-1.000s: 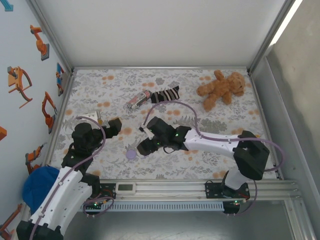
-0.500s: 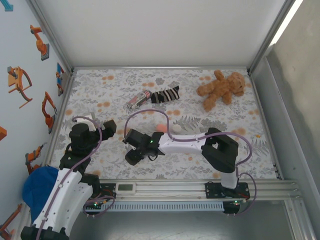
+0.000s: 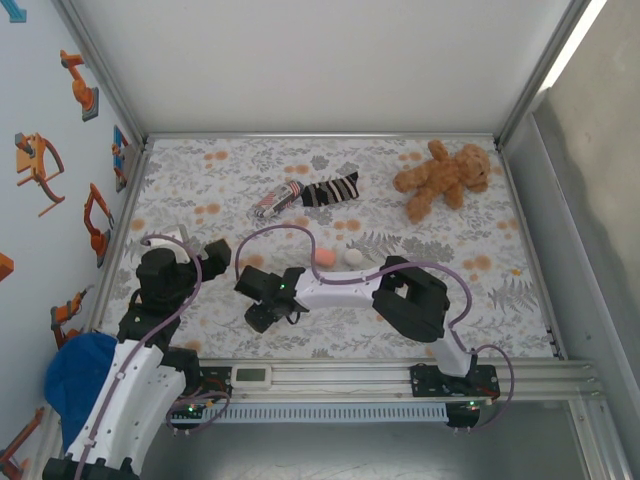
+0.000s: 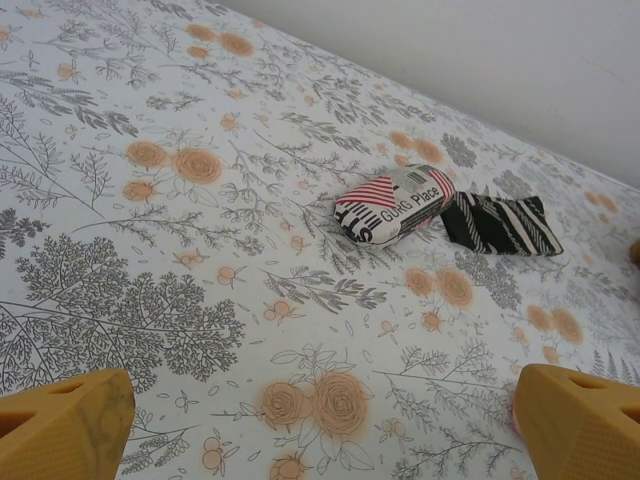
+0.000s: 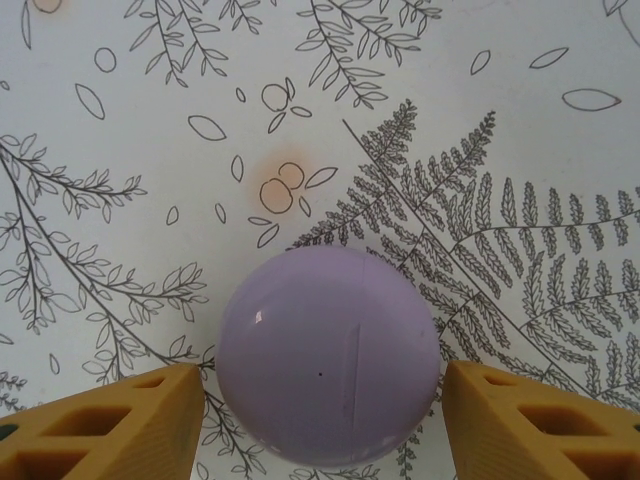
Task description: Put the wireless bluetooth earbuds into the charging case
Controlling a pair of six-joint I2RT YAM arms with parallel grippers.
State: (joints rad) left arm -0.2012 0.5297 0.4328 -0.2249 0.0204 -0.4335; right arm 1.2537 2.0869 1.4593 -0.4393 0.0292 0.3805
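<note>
A round pale purple charging case (image 5: 328, 355) lies shut on the flowered table cloth. My right gripper (image 5: 322, 392) is low over it, one yellow fingertip (image 5: 110, 425) on each side of the case. A thin gap shows at each side, so the jaws are open and not gripping. From above, the right gripper (image 3: 262, 302) sits at the near left of the table and covers the case. My left gripper (image 3: 203, 252) hovers open beside it, its fingers (image 4: 65, 425) wide apart over bare cloth. The earbuds are out of view.
A pink round case (image 3: 325, 257) and a white round case (image 3: 354, 257) lie mid-table behind the right arm. A snack packet (image 4: 392, 203) and a striped sock (image 4: 500, 224) lie further back. A teddy bear (image 3: 440, 178) is at the back right. Walls enclose the table.
The right arm has swung left and come down over the purple case, and its jaws have narrowed around it. The left gripper has shifted slightly and stays wide open.
</note>
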